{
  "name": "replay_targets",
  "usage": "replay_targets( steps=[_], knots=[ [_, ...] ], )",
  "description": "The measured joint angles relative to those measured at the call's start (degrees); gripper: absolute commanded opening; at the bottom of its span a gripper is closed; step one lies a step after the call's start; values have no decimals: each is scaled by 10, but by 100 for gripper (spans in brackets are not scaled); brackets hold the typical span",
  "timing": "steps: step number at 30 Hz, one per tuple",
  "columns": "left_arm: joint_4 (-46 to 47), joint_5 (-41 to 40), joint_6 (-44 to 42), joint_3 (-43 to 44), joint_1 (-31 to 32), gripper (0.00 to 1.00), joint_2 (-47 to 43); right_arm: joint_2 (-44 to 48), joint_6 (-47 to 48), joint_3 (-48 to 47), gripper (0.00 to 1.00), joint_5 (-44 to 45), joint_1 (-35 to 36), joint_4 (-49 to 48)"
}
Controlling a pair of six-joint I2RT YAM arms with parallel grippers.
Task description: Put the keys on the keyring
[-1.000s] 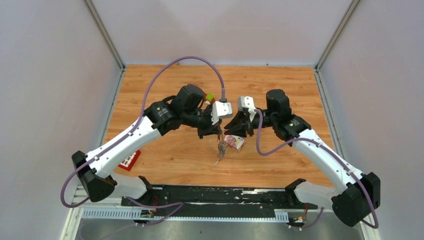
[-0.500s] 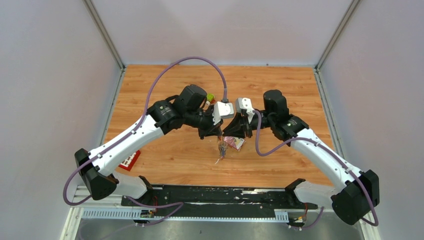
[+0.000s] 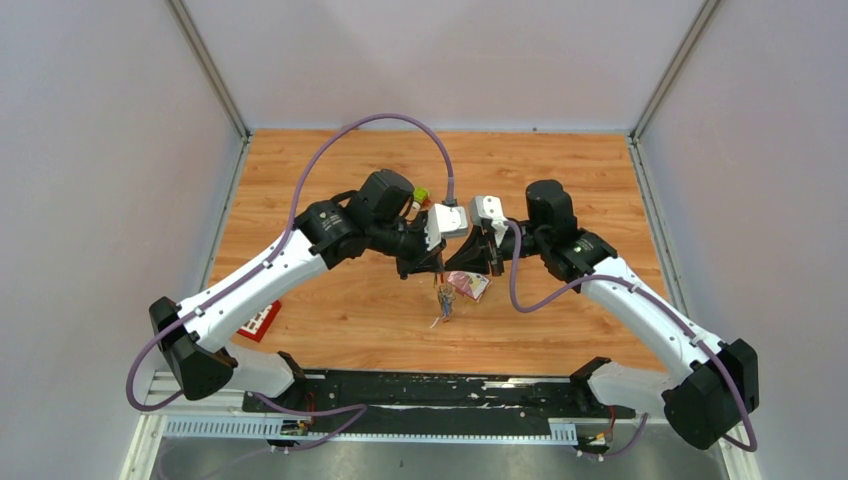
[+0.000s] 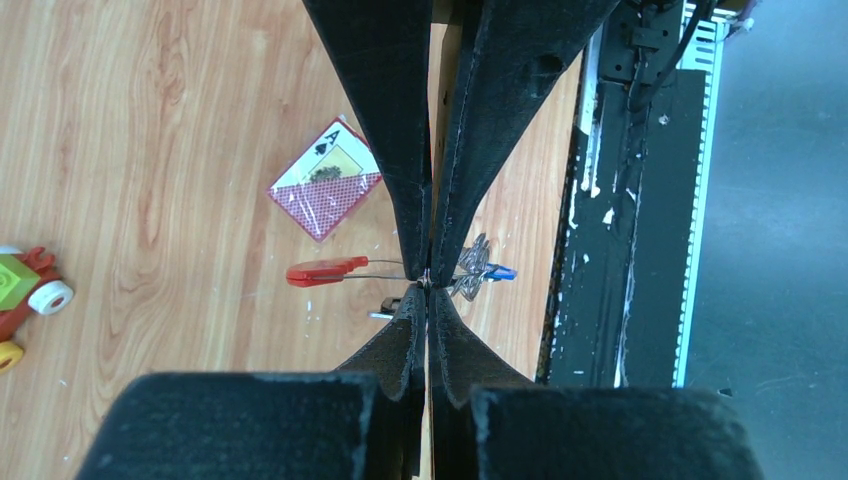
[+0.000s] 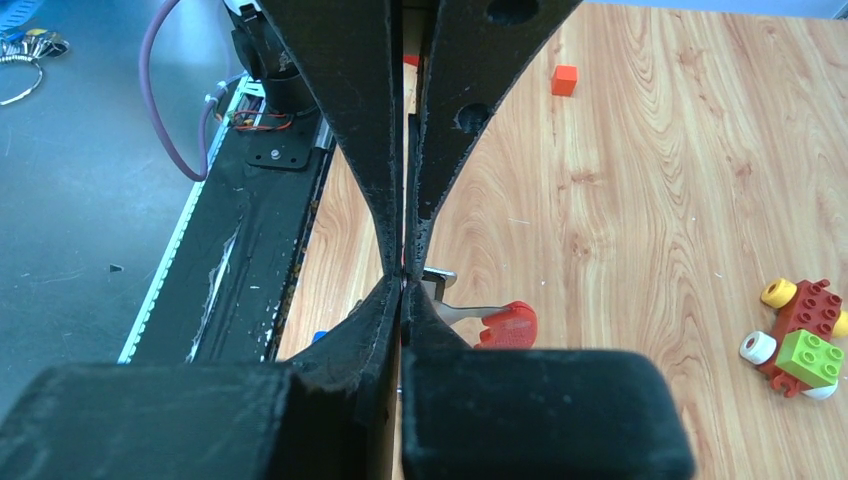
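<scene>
Over the wooden table [image 3: 330,310], your left gripper [image 4: 425,292] and right gripper [image 5: 403,285] pinch the keyring [image 4: 325,270] tip to tip, keys [image 4: 480,275] bunched just beside the tips; mid-threading, I judge, so next let go with the left gripper and draw it back, leaving the keyring in the right.

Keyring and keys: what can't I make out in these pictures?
Keyring: its thin ring vanishes between the shut fingertips in both wrist views; too small in the top view.
Right pincer: shut against the left pincer, which holds the keyring; whether it pinches the ring too is hidden by fingertips.
Keys: bunched, partly behind a finger in the left wrist view; count unclear.
Toy car: cut off by the left wrist view's left edge.
</scene>
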State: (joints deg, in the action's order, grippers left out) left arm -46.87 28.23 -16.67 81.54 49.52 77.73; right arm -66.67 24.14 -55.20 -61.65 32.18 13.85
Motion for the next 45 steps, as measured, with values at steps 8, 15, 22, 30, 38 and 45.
replay_targets(
  steps=[8, 15, 22, 30, 38, 45],
  knots=[
    [21, -4, -5, -17, 0, 29, -12, 2, 2, 0, 0, 10, 0, 0],
    [74, -10, -85, -81, 0, 57, -86, 11, 1, 0, 0, 21, -6, 2],
    [128, -13, -172, -136, 0, 52, -121, 28, 0, 0, 0, 21, -9, 2],
    [163, 6, -227, -149, 0, 27, -93, 30, -1, 0, 0, 22, -14, 2],
    [175, 26, -257, -166, 0, 6, -91, 30, -6, 0, 0, 22, -21, 1],
    [176, 28, -263, -166, 0, 0, -79, 30, -14, 0, 0, 23, -22, 0]
  ],
)
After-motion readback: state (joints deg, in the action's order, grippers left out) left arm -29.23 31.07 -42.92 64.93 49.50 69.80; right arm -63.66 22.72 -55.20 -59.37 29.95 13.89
